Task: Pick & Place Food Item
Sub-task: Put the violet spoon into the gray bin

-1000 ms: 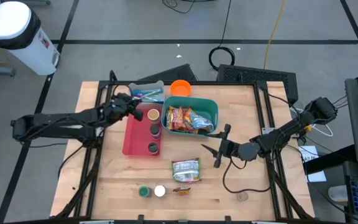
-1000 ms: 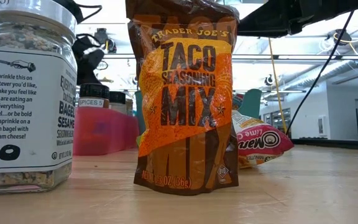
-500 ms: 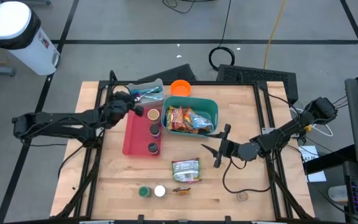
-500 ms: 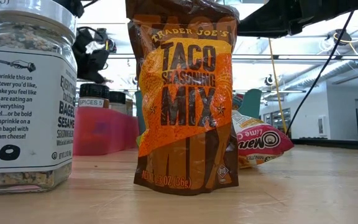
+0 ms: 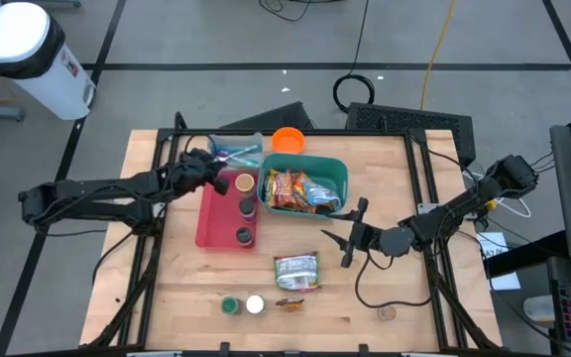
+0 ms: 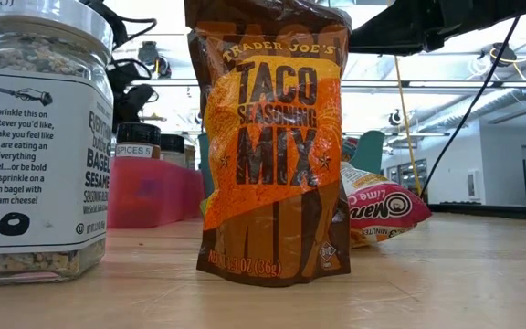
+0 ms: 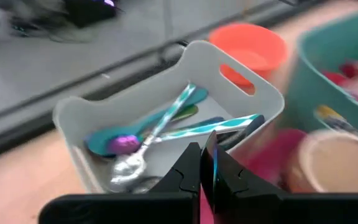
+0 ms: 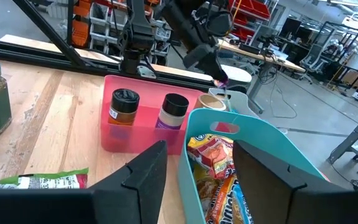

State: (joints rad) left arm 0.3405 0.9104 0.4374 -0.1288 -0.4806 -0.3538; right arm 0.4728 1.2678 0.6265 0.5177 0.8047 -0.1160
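My left gripper (image 5: 216, 171) is shut, just above the near rim of a white bin (image 7: 166, 118) that holds teal-handled utensils (image 7: 166, 127) and a purple spoon (image 7: 124, 144). A teal bin (image 5: 305, 183) full of snack packets stands at the table's middle, with a pink tray (image 5: 221, 213) of spice jars to its left. A green packet (image 5: 296, 270) lies flat nearer the front. My right gripper (image 5: 350, 233) is open and empty, high over the table to the right of that packet, and faces the teal bin (image 8: 253, 162). My left gripper has its fingertips (image 7: 194, 155) right by the end of a teal utensil handle (image 7: 229, 127) in the white bin. I cannot tell whether it touches the handle.
An orange bowl (image 5: 286, 140) sits behind the teal bin. Two small jars (image 5: 230, 305) (image 5: 255, 305) and a taco seasoning packet (image 6: 272, 146) stand near the front edge, close to the low camera. A ramen packet (image 6: 382, 210) lies behind them. A black frame rims the table.
My left gripper has come down a little over the white bin. My right gripper has kept still.
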